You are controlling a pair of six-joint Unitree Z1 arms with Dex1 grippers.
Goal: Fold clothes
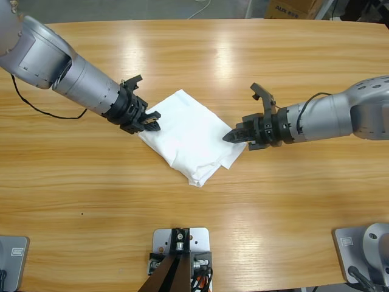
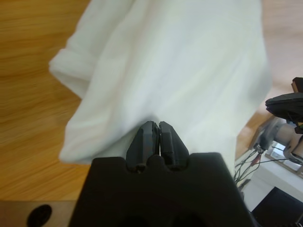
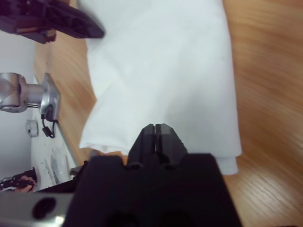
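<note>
The clothes are one white T-shirt, folded into a rough square and lying flat mid-table. It fills most of the left wrist view and the right wrist view. My left gripper comes from the upper left. Its shut jaws touch the shirt's left edge, where the cloth dimples. My right gripper comes from the right, its shut tip over the shirt's right edge. No cloth shows between either pair of jaws. The shirt's lettering and label are hidden.
The wooden table stretches bare in front of the shirt and to both sides. A thin black cable loops on the wood under the left arm. A cardboard box stands beyond the far edge.
</note>
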